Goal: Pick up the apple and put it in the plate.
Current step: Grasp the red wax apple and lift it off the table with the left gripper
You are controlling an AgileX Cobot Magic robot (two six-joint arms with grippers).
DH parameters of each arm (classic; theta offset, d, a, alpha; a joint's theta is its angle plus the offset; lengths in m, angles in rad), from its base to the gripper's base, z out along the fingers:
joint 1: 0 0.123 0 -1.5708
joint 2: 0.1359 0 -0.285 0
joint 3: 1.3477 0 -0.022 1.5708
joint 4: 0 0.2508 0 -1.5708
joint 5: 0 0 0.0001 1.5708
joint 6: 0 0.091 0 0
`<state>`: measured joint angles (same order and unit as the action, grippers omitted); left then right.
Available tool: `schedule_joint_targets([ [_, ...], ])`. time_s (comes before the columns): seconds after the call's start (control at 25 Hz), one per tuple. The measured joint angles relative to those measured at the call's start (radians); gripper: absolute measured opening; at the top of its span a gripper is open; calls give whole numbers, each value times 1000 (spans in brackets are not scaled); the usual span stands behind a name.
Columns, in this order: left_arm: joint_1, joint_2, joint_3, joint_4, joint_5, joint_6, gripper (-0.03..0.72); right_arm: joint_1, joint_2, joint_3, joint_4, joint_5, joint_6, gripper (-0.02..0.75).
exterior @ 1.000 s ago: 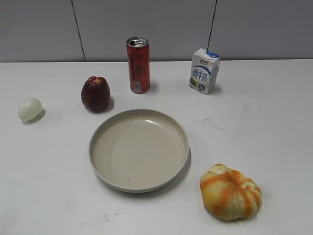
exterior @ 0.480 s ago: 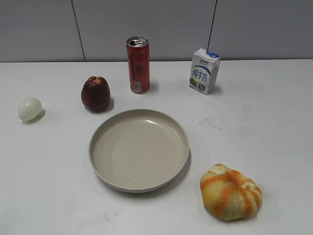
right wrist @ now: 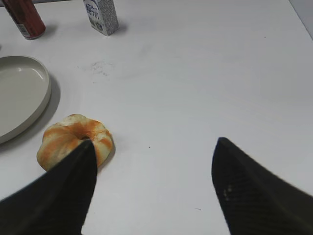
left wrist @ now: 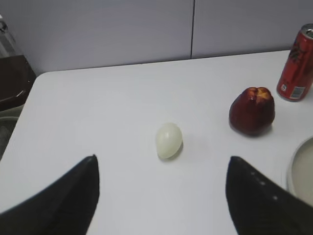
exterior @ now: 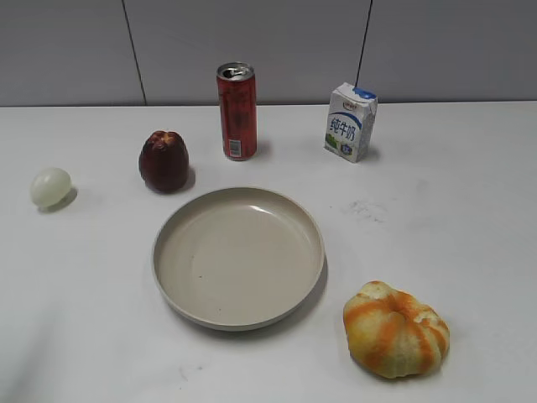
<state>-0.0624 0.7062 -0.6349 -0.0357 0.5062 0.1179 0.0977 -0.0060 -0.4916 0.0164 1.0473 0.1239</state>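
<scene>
the left gripper (left wrist: 161,196) hangs above the table (left wrist: 98,112) with its two dark fingers (left wrist: 63,200) spread wide and nothing between them. ahead of it, just past the gap and close to its centre line, lies the small pale ball (left wrist: 168,140); the apple (left wrist: 252,110) — dark maroon, lobed, standing upright — sits farther out and off to the gripper's right, apart from the ball and well clear of both fingers. beyond the apple stands the red can (left wrist: 296,63), and a sliver of the plate (left wrist: 299,169) shows at the right edge, beside the right-hand finger. the right gripper (right wrist: 154,191) is likewise splayed open and holding nothing; the orange-and-yellow striped fruit (right wrist: 75,142) lies just by its left-hand finger, with the plate's rim further left and the milk carton (right wrist: 101,16) far ahead. in the exterior view neither gripper shows — the apple (exterior: 164,160) rests on the table just behind the plate's (exterior: 172,227) left rim, not touching it, and the plate holds nothing.
</scene>
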Motion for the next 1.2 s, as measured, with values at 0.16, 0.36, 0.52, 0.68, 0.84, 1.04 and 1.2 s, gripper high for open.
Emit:
schedule_joint_targets([
  [0.16, -22, 266, -156, 1, -13, 0, 601, 0, 0, 0, 0, 0, 0, 585],
  [0.36, -126, 564, -407, 1, 41, 12, 600, 0, 0, 0, 0, 0, 0, 585],
  [0.52, -220, 782, -593, 1, 129, 45, 600, 0, 0, 0, 0, 0, 0, 585],
  [0.68, -280, 994, -772, 0, 271, 64, 600, 0, 0, 0, 0, 0, 0, 585],
  [0.84, -307, 1180, -936, -7, 362, 67, 600, 0, 0, 0, 0, 0, 0, 585],
  [1.04, -309, 1360, -1105, -25, 437, 68, 616, 0, 0, 0, 0, 0, 0, 585],
  [1.2, -309, 1455, -1163, -29, 443, 68, 681, 0, 0, 0, 0, 0, 0, 585],
])
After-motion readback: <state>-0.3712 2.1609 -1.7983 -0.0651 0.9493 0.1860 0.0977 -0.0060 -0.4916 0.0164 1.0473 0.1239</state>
